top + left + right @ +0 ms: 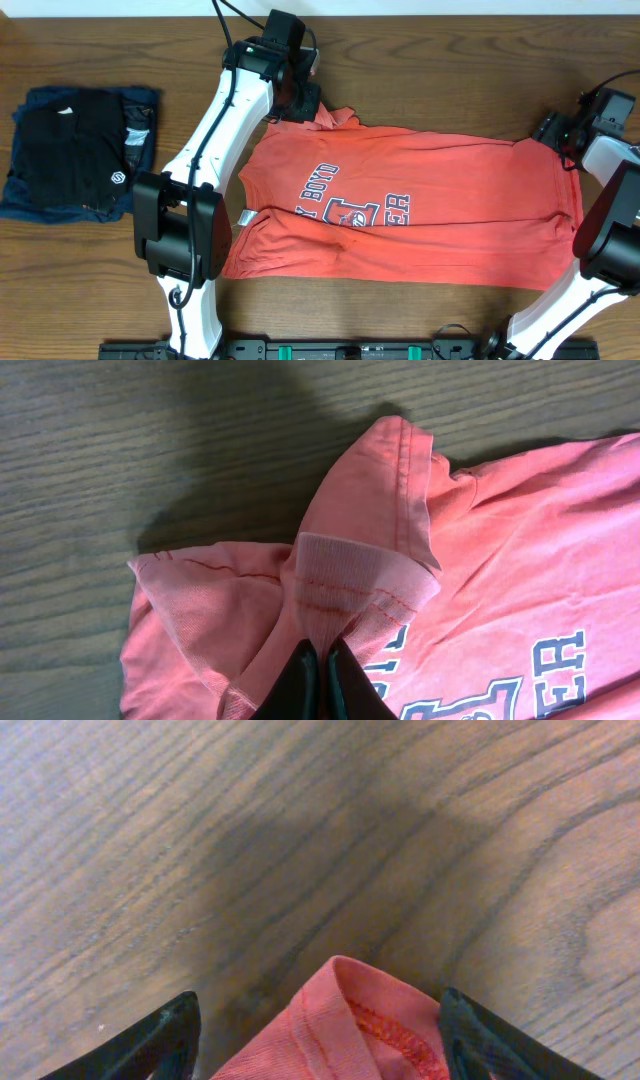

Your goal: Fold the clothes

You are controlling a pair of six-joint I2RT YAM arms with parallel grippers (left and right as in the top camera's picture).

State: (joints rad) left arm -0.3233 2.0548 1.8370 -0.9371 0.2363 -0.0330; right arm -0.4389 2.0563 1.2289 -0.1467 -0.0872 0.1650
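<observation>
From overhead, the coral-red T-shirt (pixel 450 200) lies spread flat on the wooden table (pixel 450 60), filling the span between the two grippers, its lettering (pixel 350 208) nearer the left gripper's side. The left gripper (pixel 303 102) sits at the shirt's far corner, where the cloth is bunched up against it. Its white arm runs down along that edge of the shirt and hides part of it. Well out beyond that arm, away from the shirt, a folded black garment (pixel 70 150) rests on a folded navy garment (pixel 25 195). The right gripper (pixel 560 135) is at the opposite far corner of the shirt, though from this height you cannot tell how its jaws stand. The left wrist view shows what the overhead cannot: the left gripper (pixel 320 657) has its jaws pressed together, pinching a ribbed hem (pixel 360 575) of the T-shirt (pixel 520 550), which rises in a peak just ahead of the fingers with bare table (pixel 150 440) beyond it. In the right wrist view, the right gripper (pixel 320 1005) stands wide, its two dark fingertips (pixel 175 1030) far apart. A rounded fold of the T-shirt (pixel 345 1020) lies between them, reaching the right one, with only wood grain (pixel 300 820) ahead.
</observation>
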